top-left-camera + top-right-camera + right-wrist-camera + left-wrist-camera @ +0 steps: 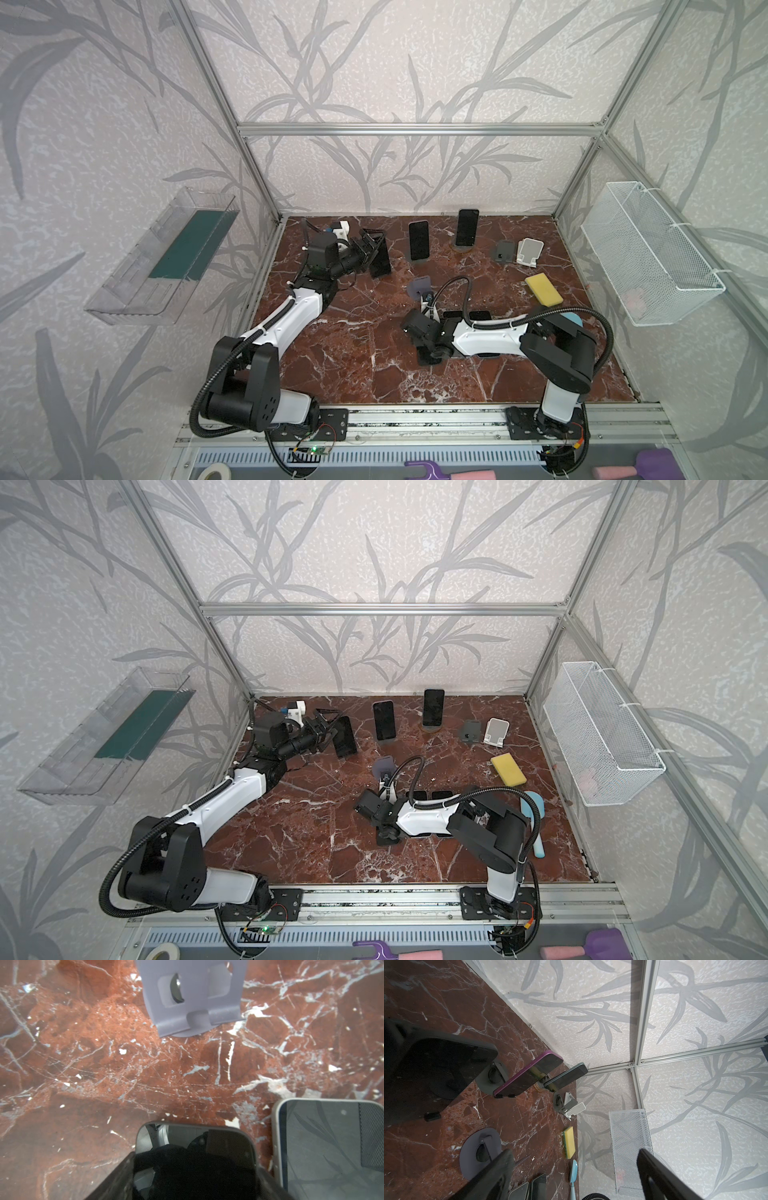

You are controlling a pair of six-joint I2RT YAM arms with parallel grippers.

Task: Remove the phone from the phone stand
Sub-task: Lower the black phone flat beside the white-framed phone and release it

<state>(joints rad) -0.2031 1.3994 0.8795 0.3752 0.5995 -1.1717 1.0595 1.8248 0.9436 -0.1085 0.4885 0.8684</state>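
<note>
Red-brown marble covers the table (353, 365), and it is crowded. A yellow sponge (543, 289) and a blue spatula (536, 825) lie toward the right, and a small grey stand (505, 251) and a white stand (530, 251) sit side by side. A wire basket (648, 253) hangs on the right wall. Along the back, a purple-edged phone (418, 240) and a teal-edged phone (467, 232) lean on their stands. Near the front the right gripper (195, 1169) is down low, its fingers on either side of a dark phone (195, 1138). That phone lies flat beside a pale-edged phone (324, 1147), near a grey-purple stand (193, 997). I cannot tell whether the jaws pinch it or merely flank it. At the back left the left gripper (371, 249), jaws spread wide and holding nothing, sits right beside the black phone (380, 259). The phone is off to one side of the fingers, not between them. It is glossy, its screen dark, propped steeply with its bottom edge on the stand lip (432, 1116).
</note>
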